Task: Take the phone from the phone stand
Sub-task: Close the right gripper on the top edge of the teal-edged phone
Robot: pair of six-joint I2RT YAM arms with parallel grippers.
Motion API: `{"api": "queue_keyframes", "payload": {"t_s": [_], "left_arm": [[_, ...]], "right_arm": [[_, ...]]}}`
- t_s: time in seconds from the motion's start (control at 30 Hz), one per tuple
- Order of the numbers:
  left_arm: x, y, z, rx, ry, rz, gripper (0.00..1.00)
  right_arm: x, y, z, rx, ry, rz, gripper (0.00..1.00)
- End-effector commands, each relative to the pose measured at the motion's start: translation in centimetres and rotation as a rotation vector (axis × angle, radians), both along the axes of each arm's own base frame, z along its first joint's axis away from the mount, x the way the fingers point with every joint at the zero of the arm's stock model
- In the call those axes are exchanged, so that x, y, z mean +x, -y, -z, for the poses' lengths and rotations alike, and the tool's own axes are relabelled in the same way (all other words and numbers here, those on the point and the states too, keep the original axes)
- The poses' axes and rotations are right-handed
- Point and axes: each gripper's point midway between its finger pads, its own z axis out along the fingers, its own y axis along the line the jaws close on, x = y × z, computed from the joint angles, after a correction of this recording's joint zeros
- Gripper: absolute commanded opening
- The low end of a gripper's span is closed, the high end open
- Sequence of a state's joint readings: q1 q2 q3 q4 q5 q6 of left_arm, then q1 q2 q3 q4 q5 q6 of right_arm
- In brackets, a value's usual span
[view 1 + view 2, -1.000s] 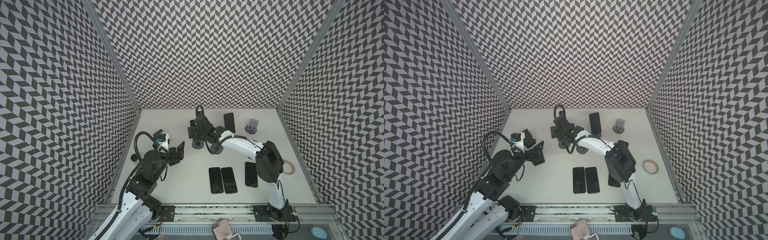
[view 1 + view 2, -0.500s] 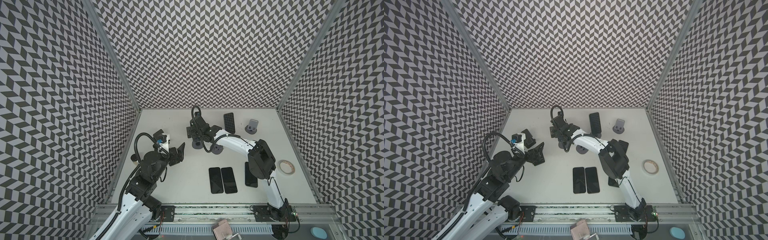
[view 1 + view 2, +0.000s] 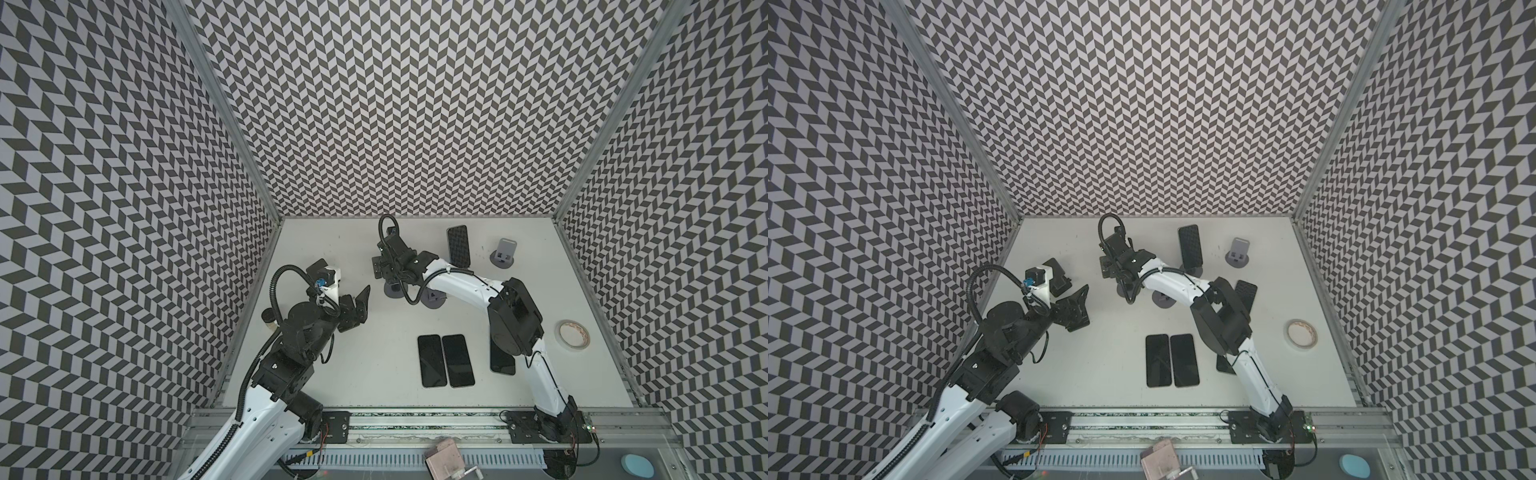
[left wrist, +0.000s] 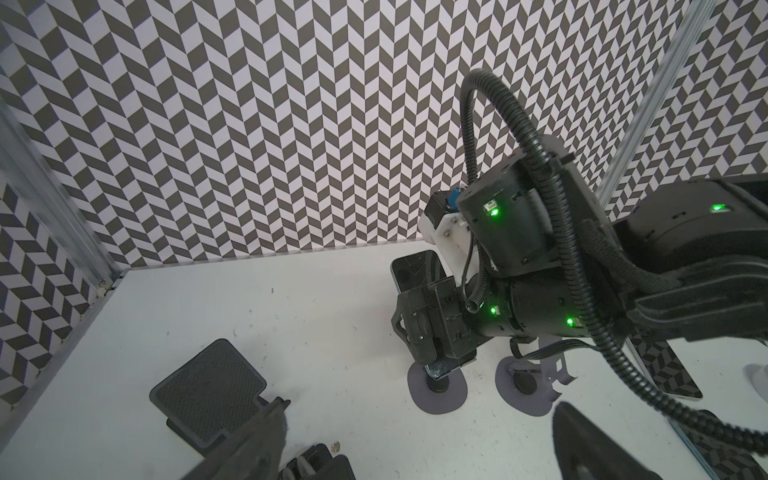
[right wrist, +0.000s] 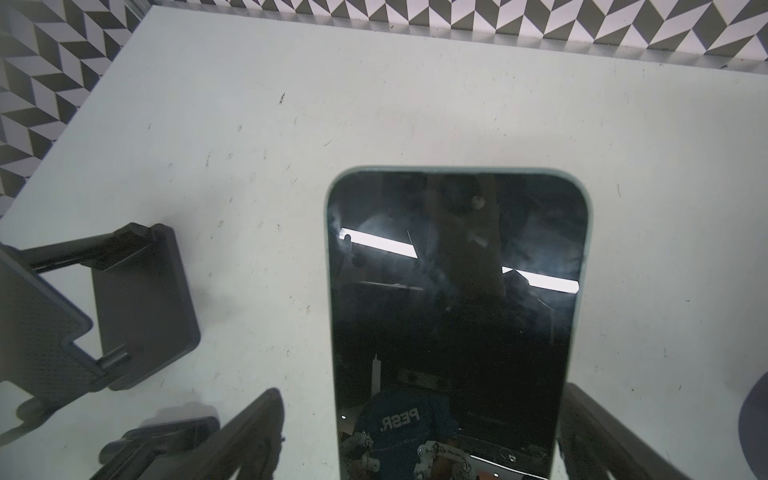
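right gripper (image 5: 422,390): jaws spread wide and straddling the phone (image 5: 457,299), one finger on each side. It sits low over the back-centre of the table (image 3: 332,374).
fingers (image 5: 253,432): this one shows a clear gap to the phone's edge. The opposite one is right at the edge, and I can't tell if it makes contact.
phone: upright, dark screen facing the right wrist camera, lower end seated in the phone stand (image 4: 436,388). In the left wrist view its top shows behind the gripper and its lower end below it.
phone stand: grey round base on the table, directly under the right gripper.
left gripper (image 3: 356,297): jaws wide, holding nothing, above the table left of the phone stand and well apart from the phone.
second grey stand (image 4: 525,384): just beside the phone stand, on the right arm's side.
black folding stand (image 4: 208,384): on the table near the left gripper.
propped phone (image 3: 458,245): upright near the back wall, with a third grey stand (image 3: 504,253) near it.
flat phones (image 3: 431,359): a pair side by side at the front, a narrow gap between them. One more phone (image 3: 500,361) lies partly hidden under the right arm.
tape roll (image 3: 572,333): flat near the right edge of the table.
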State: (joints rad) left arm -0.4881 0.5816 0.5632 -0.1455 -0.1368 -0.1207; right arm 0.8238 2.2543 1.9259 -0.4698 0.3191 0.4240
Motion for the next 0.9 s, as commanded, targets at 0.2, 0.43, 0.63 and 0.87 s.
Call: {"api": "queue_keyframes", "payload": {"t_s": [0.2, 0.43, 0.63, 0.87], "left_arm": [[0.2, -0.4, -2.1, -0.020, 0.061, -0.023, 1.00], [0.1, -0.7, -2.3, -0.022, 0.065, -0.032, 1.00], [0.1, -0.9, -1.9, -0.024, 0.062, -0.042, 1.00], [-0.1, -1.1, -2.0, -0.025, 0.066, -0.047, 1.00]], "right_arm": [[0.7, -0.4, 0.5, -0.028, 0.017, -0.001, 0.98], [1.3, 0.7, 0.0, -0.043, 0.045, 0.053, 0.86], [1.6, 0.7, -0.6, -0.043, 0.069, 0.049, 0.76], [1.9, 1.2, -1.6, -0.037, 0.094, 0.069, 0.69]]}}
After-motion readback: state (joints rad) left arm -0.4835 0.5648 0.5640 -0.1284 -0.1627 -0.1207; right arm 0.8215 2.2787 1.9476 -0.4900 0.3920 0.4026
